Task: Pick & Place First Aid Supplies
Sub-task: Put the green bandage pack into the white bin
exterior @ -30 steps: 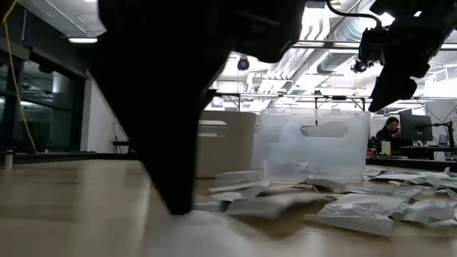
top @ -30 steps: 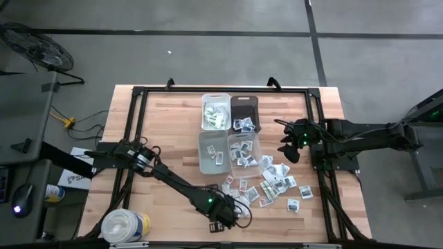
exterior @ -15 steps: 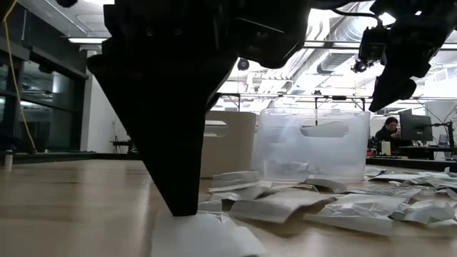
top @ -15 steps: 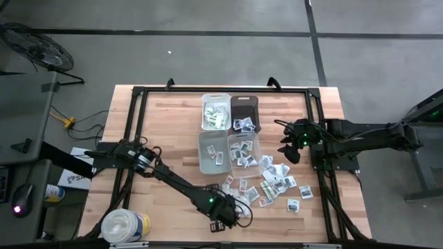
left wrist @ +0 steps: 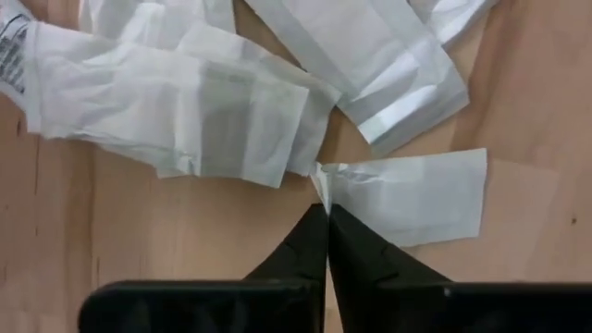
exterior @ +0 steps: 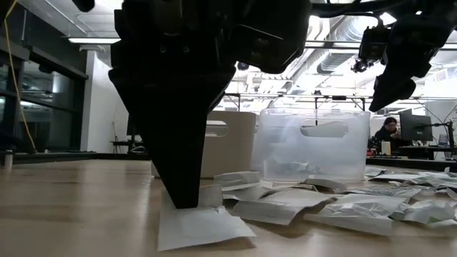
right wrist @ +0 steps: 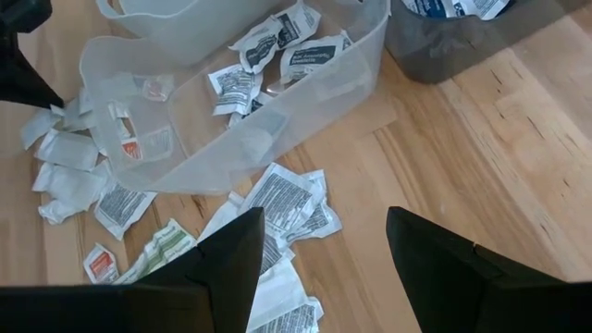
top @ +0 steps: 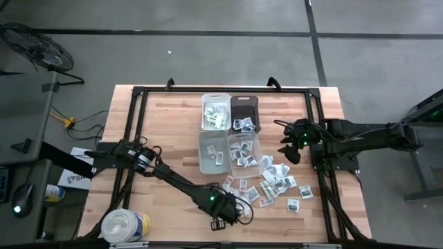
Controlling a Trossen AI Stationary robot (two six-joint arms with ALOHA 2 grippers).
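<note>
The first aid supplies are small white paper packets strewn over the table's right near part, and some lie in the bins. One white packet lies apart near the table's front edge. My left gripper stands over it, pointing down and shut on it; in the low view it is the big dark shape on that packet. My right gripper hangs open above the table, right of the bins, its fingers holding nothing. My left gripper pinches the white packet by one short edge between its two fingertips, coming from above and pointing down. The paper puckers at the pinch. The rest of the packet lies flat on the table.
Four small bins stand at the table's middle: a white one, a dark one and two clear ones. A big white tub stands at the near left corner. A black frame rims the table.
My left gripper has shut its fingers on the edge of the white packet near the table's front edge. The packet's pinched edge has puckered up at the fingertips while the rest stays on the wood.
</note>
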